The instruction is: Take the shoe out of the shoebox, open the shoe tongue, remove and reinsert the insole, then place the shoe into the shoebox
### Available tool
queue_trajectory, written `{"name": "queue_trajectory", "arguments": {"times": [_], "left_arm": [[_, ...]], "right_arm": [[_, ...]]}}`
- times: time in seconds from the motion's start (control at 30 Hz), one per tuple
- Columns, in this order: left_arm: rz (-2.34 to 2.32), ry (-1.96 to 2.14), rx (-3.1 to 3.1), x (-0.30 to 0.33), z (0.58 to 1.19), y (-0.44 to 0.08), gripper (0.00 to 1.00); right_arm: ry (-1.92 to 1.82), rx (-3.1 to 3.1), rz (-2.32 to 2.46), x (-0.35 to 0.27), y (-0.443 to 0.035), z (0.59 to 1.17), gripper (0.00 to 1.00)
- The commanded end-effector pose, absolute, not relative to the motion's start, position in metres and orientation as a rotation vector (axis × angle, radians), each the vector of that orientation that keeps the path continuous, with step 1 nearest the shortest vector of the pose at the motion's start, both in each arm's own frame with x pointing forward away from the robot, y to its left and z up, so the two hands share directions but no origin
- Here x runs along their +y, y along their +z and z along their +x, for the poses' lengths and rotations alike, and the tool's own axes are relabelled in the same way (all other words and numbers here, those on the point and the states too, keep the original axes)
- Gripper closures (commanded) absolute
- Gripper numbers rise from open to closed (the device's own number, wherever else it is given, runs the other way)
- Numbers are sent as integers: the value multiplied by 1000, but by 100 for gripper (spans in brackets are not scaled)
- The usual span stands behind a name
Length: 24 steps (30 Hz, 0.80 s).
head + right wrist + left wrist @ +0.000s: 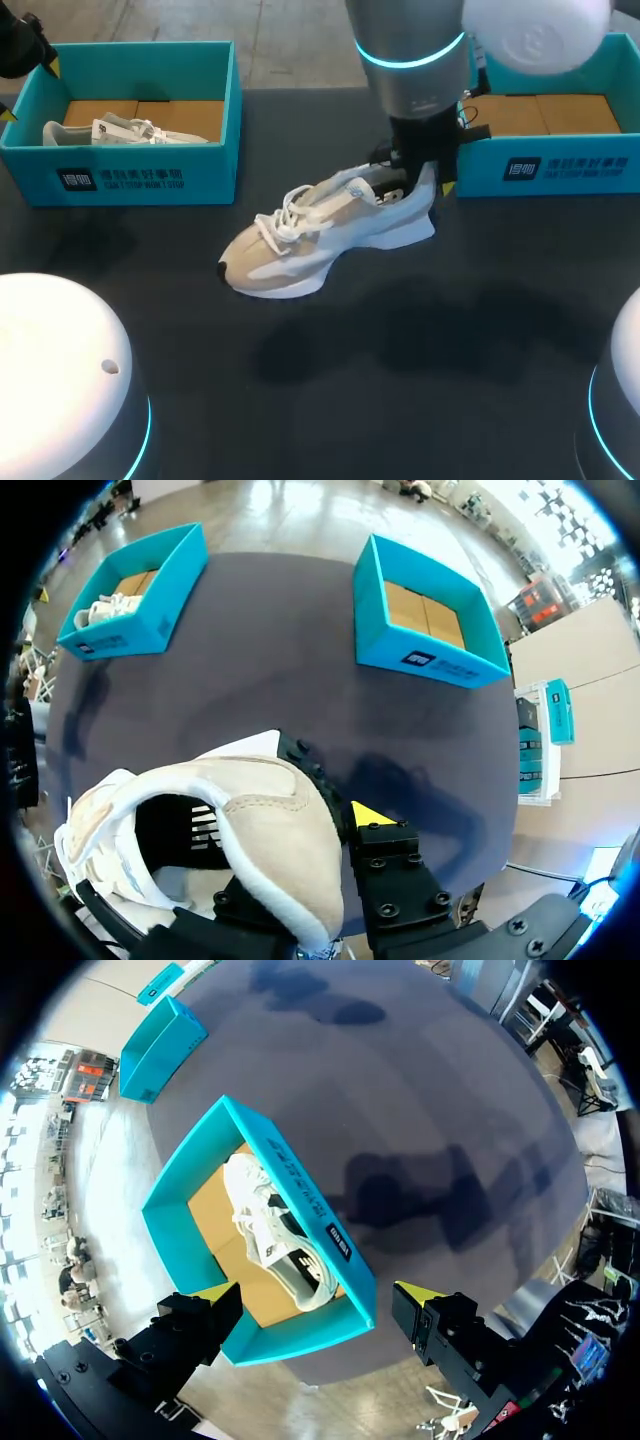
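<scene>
even overhead light noted. soft, broad shadows are cast across the dark tabletop [450, 400], one beneath the shoe [320, 235]. white arm housings [60, 350] are washed out by glare. straight edges are bent toward the wrist views' rims.

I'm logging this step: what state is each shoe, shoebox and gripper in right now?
table shoe: above table, laced, heel held.
boxed shoe: lying in left shoebox.
left shoebox: open.
right shoebox: open, empty.
left gripper: jaws open, over left shoebox.
right gripper: jaws shut on table shoe.
</scene>
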<state>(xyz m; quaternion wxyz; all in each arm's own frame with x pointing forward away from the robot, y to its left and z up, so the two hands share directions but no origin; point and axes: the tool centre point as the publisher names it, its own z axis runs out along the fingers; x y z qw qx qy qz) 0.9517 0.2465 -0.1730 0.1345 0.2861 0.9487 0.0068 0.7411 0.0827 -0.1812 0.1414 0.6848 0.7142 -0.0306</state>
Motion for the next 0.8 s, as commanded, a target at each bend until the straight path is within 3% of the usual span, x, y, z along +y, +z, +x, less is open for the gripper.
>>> {"name": "queue_trajectory", "arguments": {"times": [0.03, 0.8], "left_arm": [[829, 25, 2748, 246, 950, -173, 0], [829, 25, 2748, 246, 950, -173, 0]], "right_arm": [[-99, 2061, 1979, 86, -180, 743, 100], [-98, 2044, 1967, 99, -187, 749, 100]]}}
